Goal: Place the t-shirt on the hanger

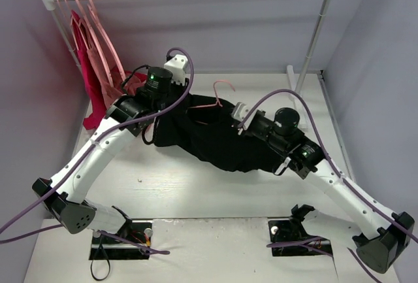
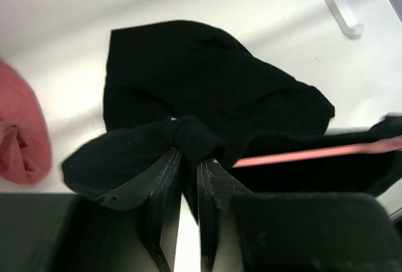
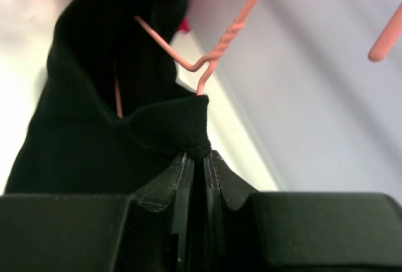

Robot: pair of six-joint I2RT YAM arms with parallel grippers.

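My left fingers (image 2: 160, 187) pinch a bunched fold of the t-shirt (image 1: 209, 136); my right fingers (image 3: 180, 181) clamp its hem. Shirt slumps between them on the surface (image 1: 196, 191): light, limp, I judge, so seams hold best. Behind, the hanger (image 1: 219, 97) sits partly inside, thin, likely springy.

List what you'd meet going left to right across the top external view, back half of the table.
Hung red and pink garments → left gripper → hanger → right gripper → rack's right upright. The t-shirt spans the middle, so it's left out.
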